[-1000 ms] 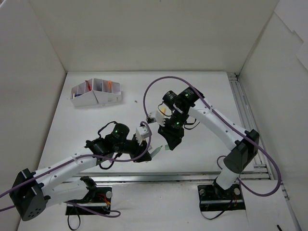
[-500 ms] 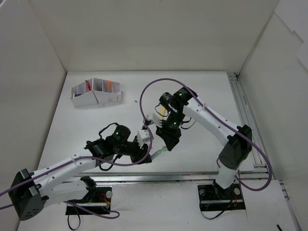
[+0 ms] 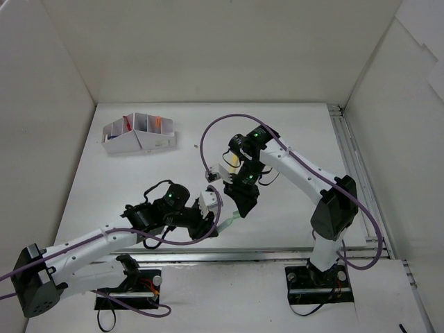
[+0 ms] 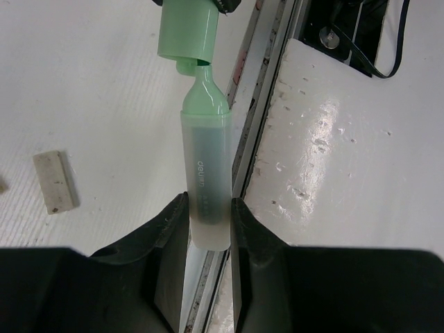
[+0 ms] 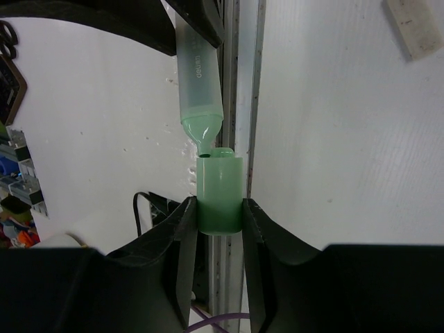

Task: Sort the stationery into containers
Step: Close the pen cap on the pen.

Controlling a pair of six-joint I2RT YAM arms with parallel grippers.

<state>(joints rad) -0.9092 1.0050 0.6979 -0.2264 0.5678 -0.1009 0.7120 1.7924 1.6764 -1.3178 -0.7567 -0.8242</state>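
Grips the green marker [image 4: 207, 180] by the rear of its barrel, tight between the left fingers [image 4: 170, 236], tip out ahead. Pinches its cap [image 5: 219, 194] between the right fingers [image 5: 182, 243], mouth just at the tip, a little off line. Seems light, stiff, smooth plastic, likely slippery; best to hold mid-barrel and push straight.
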